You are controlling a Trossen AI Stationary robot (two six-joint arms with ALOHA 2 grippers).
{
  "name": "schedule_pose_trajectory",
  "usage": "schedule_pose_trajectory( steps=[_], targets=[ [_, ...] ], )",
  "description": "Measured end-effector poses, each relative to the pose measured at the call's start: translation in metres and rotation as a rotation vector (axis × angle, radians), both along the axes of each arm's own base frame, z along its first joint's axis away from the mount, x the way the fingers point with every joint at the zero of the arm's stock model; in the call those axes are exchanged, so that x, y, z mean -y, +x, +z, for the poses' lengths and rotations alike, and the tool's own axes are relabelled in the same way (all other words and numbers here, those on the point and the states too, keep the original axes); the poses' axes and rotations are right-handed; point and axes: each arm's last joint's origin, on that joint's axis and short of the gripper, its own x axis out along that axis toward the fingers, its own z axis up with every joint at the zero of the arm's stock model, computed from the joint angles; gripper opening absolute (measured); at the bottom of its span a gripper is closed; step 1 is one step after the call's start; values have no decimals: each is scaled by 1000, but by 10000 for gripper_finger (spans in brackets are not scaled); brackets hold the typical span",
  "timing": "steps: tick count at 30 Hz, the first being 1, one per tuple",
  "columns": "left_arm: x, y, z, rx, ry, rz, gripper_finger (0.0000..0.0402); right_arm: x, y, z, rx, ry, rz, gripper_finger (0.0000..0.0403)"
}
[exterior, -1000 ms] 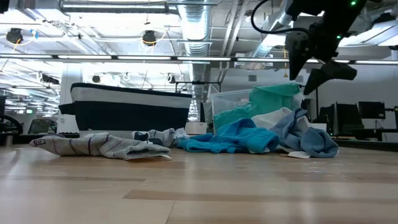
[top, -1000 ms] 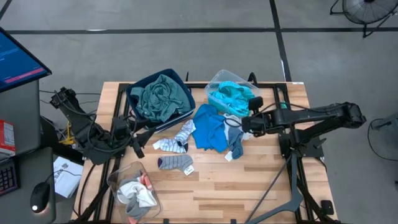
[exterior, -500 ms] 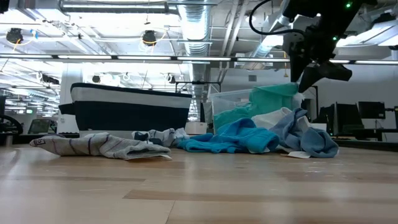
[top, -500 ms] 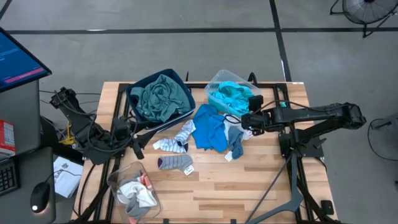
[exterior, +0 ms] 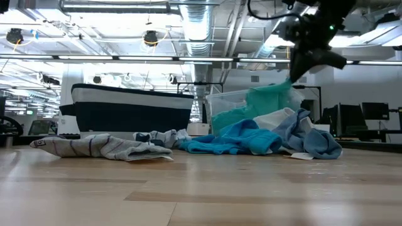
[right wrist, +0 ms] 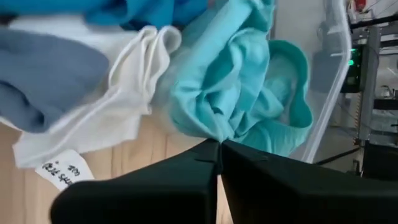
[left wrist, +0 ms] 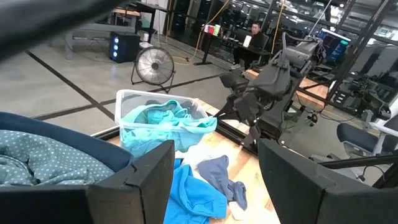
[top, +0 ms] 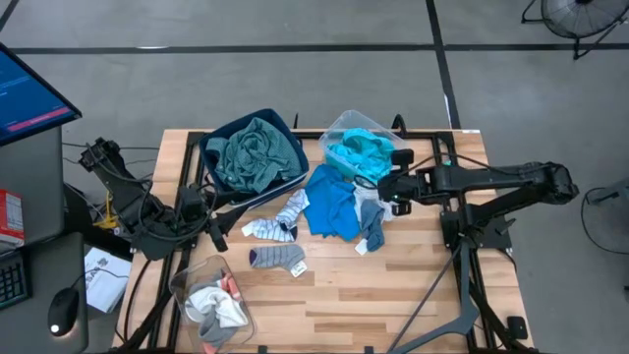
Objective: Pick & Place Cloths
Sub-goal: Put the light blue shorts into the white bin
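While the teal-green shirt (top: 254, 152) fills the dark blue square bin (top: 217, 138), the right gripper (top: 385, 184) pinches turquoise cloth (right wrist: 239, 93) at the clear plastic tub (top: 346, 124); bright blue top (top: 330, 204) and socks (top: 277, 258) remain mid-table. The left gripper (top: 218, 234) waits, jaws spread.

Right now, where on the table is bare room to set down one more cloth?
The near-right wooden table is bare, bordered by the grey sock on its left and the bright blue top behind. It is crowded at the back: dark blue bin, clear tub, and the right gripper at the turquoise top.
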Motion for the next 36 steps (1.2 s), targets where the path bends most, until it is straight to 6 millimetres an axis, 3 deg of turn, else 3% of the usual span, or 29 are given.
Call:
schedule_pose_trajectory(
  steps=[10,17,23,32,36],
  targets=[
    [0,0,0,3,-4,1,214,20,8,15,181,119,-111,2],
    [0,0,1,7,-8,1,214,58,13,3,302,219,-399,1],
    [0,0,0,4,-11,-10,214,90,27,-17,352,412,-565,0],
    [0,0,0,4,-11,-11,214,132,56,5,559,680,-900,0],
    [0,0,0,3,-10,-11,214,142,66,-2,655,730,-1086,0]
  ],
)
